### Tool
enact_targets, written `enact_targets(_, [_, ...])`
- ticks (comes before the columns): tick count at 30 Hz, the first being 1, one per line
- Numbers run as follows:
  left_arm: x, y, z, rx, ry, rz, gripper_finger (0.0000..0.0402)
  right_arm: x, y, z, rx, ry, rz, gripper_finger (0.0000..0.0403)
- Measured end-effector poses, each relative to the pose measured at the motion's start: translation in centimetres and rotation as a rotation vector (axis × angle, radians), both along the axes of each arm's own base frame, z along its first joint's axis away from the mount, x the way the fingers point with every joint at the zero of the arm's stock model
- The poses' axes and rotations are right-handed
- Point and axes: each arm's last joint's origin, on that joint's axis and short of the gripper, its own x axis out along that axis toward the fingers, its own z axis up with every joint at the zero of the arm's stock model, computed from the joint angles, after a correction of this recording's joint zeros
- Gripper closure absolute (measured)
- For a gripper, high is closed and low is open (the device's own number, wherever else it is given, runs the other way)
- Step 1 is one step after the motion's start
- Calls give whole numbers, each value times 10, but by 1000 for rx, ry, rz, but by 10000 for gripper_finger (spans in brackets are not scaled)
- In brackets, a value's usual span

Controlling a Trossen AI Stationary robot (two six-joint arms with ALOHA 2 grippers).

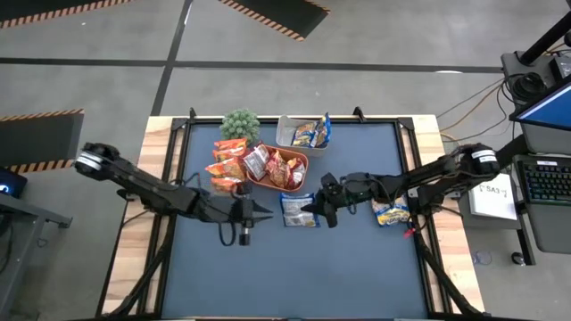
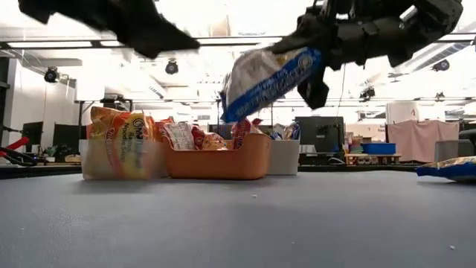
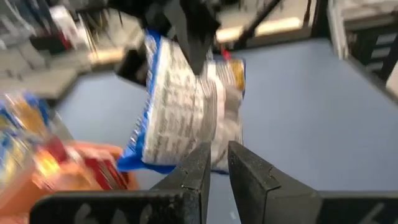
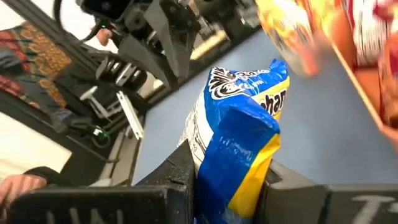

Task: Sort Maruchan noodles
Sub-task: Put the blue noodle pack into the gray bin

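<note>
A blue-and-yellow noodle packet (image 1: 296, 210) hangs over the middle of the blue table with my right gripper (image 1: 315, 210) shut on it. In the low view the packet (image 2: 268, 78) is tilted and well clear of the table. My left gripper (image 1: 263, 212) is just left of it, shut and holding nothing. Its fingertips (image 3: 217, 158) point at the packet (image 3: 186, 112). A second blue-and-yellow packet (image 1: 391, 212) lies flat on the table under the right arm. Red packets fill the orange tray (image 2: 216, 164). My right gripper pinches one short end of the blue-and-yellow packet (image 4: 239, 180) between its two fingers (image 4: 177, 174). It comes roughly level from the table's right. The rest of the packet juts out past the fingertips toward the left arm, tilted and lifted clear of the table.
A clear tub (image 1: 227, 165) of orange packets stands left of the orange tray (image 1: 278, 186). Another clear tub (image 1: 287, 134), holding blue packets, stands at the far edge beside a small green plant (image 1: 239, 123). The near half of the table is bare blue mat.
</note>
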Motion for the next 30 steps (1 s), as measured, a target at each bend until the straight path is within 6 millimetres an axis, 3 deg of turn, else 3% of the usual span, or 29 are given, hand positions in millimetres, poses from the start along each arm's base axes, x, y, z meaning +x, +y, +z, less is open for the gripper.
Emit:
enact_targets(6, [-19, 7, 41, 98, -161, -38, 362, -3, -2, 40, -128, -126, 10, 336])
enact_targets(9, [-28, 11, 56, 161, -226, -23, 362, -2, -8, 64, -280, -99, -17, 336])
enact_targets(19, [-47, 24, 86, 380, -356, 178, 362, 16, -45, 147, -1132, 288, -223, 336])
enact_targets(25, [-51, 28, 89, 458, -339, 230, 362, 43, -84, 157, -1725, 495, 21, 336])
enact_targets(30, [-51, 30, 83, 489, -301, 253, 362, 61, -125, 134, -2079, 713, 415, 336])
